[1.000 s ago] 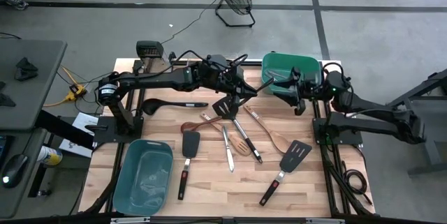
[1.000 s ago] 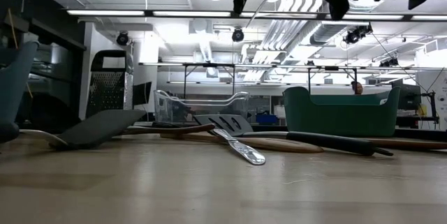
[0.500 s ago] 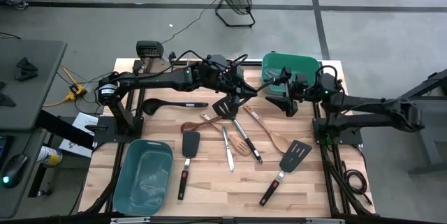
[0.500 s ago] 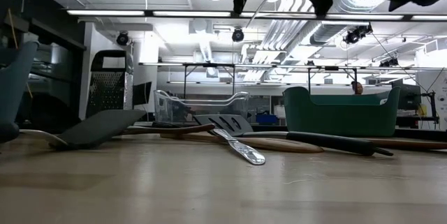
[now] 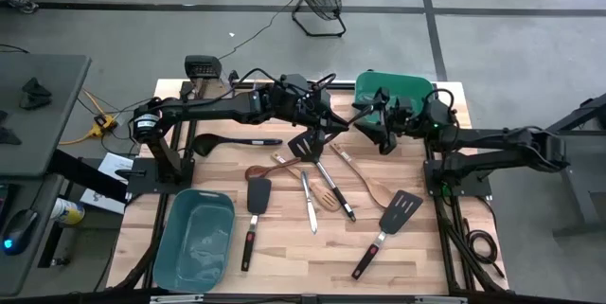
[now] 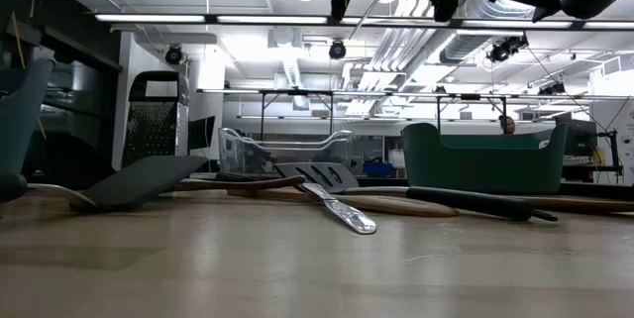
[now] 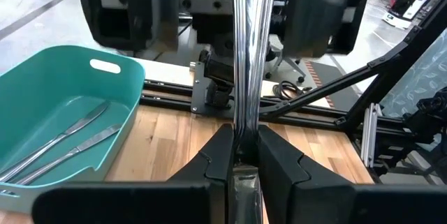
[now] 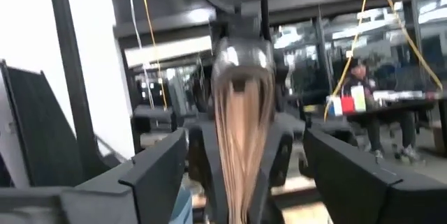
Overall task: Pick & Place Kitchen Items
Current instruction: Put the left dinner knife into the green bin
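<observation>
My left gripper [image 5: 331,124] [image 7: 244,155] hangs above the table's far middle, shut on a silvery metal utensil [image 5: 355,117] [image 7: 250,49] that sticks out toward the right. My right gripper [image 5: 367,124] [image 8: 241,175] faces it, open. Its fingers [image 7: 115,8] stand on either side of the utensil's free end [image 8: 241,112] without touching it. A black ladle [image 5: 237,141], black turners [image 5: 301,147] [image 5: 390,217], a black spatula [image 5: 256,200] and wooden spoons [image 5: 327,195] lie flat on the wooden table [image 5: 284,247]. My left gripper pinches the silvery utensil's shaft [image 7: 244,144] between its two fingers. They reach in nearly level from the table's left and lie along the shaft. The utensil runs straight out past the fingertips, lifted clear of the table.
A green tub [image 5: 402,91] [image 7: 42,84] at the far right holds two silvery pieces [image 7: 66,144]. A teal tub [image 5: 194,238] stands at the near left. A grater [image 6: 154,130] and a clear bin [image 6: 282,150] stand at the far side.
My right gripper has moved toward the table's left, up to the left gripper, and tipped its fingers upward, so that they now flank the free end of the silvery utensil. The left gripper and the utensil have kept still.
</observation>
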